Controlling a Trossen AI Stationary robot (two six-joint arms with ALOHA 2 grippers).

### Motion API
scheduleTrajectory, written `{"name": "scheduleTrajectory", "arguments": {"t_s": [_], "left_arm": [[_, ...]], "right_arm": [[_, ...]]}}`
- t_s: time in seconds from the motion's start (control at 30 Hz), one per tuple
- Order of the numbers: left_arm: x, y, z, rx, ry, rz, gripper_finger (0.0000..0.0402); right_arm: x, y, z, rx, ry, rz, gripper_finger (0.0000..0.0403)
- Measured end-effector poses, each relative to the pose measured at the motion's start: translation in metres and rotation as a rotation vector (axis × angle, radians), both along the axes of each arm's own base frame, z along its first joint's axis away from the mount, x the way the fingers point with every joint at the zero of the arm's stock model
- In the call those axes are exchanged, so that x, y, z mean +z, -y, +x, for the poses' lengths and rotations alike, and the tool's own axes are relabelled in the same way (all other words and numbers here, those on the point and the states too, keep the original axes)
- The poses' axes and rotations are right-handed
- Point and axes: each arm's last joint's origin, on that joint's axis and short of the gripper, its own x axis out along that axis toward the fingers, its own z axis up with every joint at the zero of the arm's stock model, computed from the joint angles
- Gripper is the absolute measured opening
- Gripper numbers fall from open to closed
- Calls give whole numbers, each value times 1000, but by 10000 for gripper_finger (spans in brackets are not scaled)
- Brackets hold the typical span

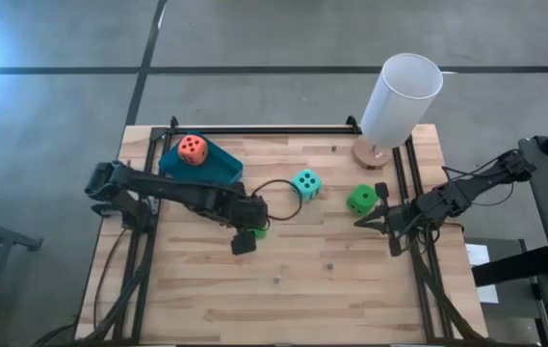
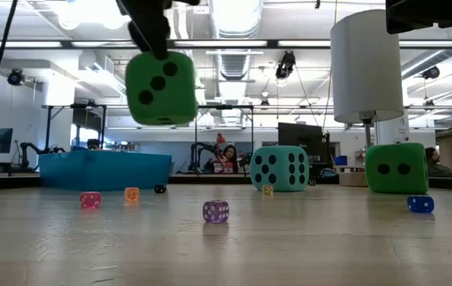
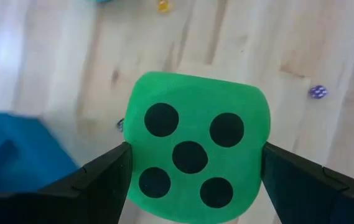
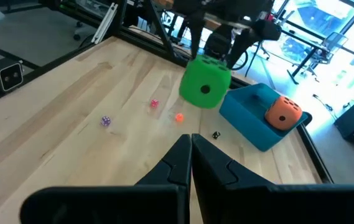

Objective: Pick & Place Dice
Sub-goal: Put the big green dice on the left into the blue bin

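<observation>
Your green die (image 3: pixel 196 157) fills the left wrist view, five-pip face toward the camera, squeezed between the left gripper (image 1: pixel 246 234)'s widely spread fingers, clear above the table (image 1: pixel 293 280). Your right gripper (image 1: pixel 370 222) waits at the table's right side, fingers closed on nothing.

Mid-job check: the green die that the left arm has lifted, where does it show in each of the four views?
High view: the lifted green die is mostly hidden under the left gripper, centre of the table.
Low view: upper left, in the air.
Left wrist view: fills the centre, five pips, between the fingers.
Right wrist view: upper centre, above the table.
Shared landmark: the blue tray.
</observation>
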Motion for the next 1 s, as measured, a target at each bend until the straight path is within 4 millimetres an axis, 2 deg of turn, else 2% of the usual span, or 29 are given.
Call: {"name": "scheduleTrajectory", "arguments": {"t_s": [0.33,0.47,0.67,0.83,1.0], "left_arm": [[18,-21,-30,222,-27,95,316],[13,-35,-39,288,-48,108,319],[-7,-64,-58,421,-124,116,316],[-20,-89,-81,548,-165,129,312],[-22,-109,-104,675,-158,157,314]], "right_arm": [[0,0,0,0,0,0,8],[0,0,0,0,0,0,8],[0,0,0,0,0,0,8],[0,0,0,1,0,-1,8],[0,0,0,1,0,-1,8]]}}
